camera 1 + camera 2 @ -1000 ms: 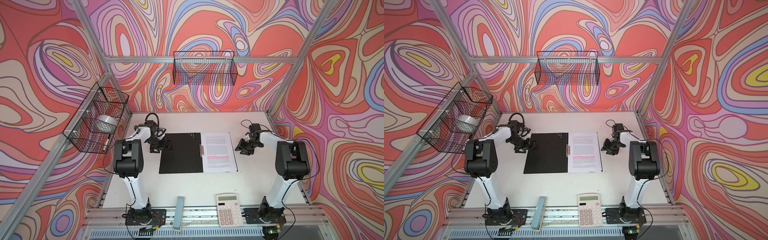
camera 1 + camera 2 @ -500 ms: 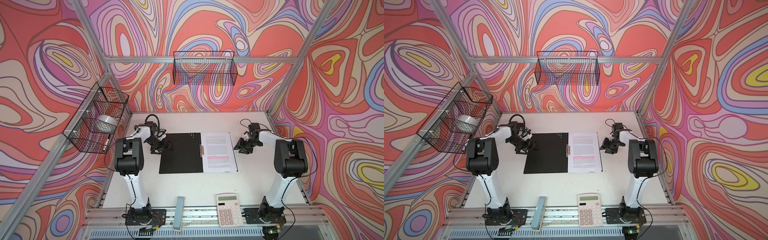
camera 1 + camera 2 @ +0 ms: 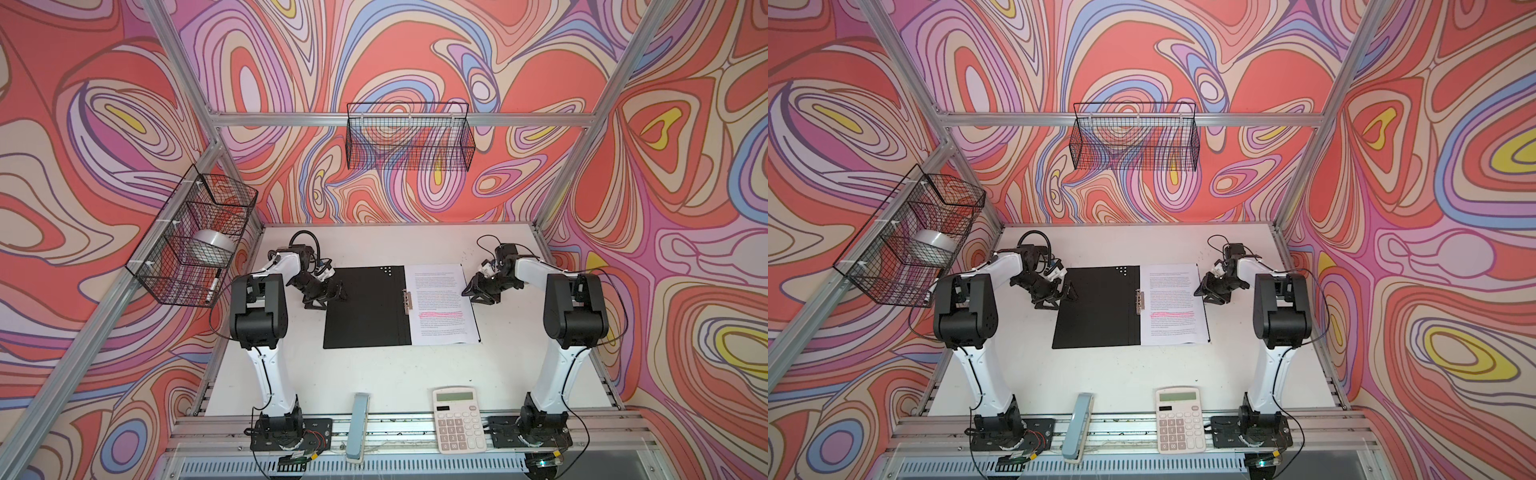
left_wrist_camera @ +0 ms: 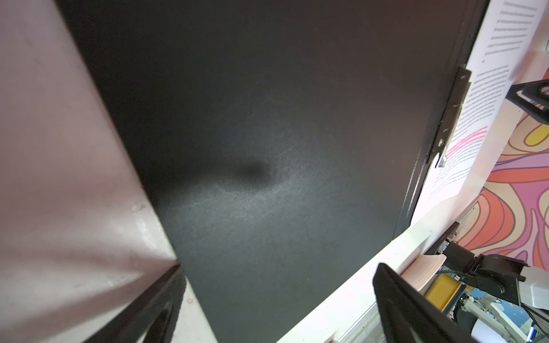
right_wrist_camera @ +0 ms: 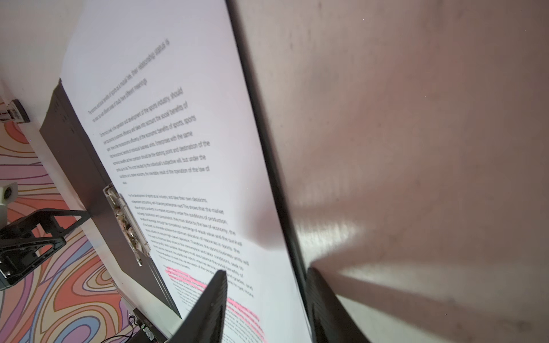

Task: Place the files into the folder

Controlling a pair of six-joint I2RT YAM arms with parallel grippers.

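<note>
The files (image 3: 442, 303) are lying inside the open folder (image 3: 365, 307) at tabletop (image 3: 374, 374) centre. The left end effector (image 3: 326, 298), spread wide, is flanking it at 9 o'clock; the right end effector (image 3: 473, 296), half-spread and empty, is at 3 o'clock, probably for closing.

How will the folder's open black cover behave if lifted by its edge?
Likely stiff: the cover of the folder lies flat with straight edges. It should hinge as one board at the spine beside the metal clip. Its matte surface suggests modest slip.
</note>
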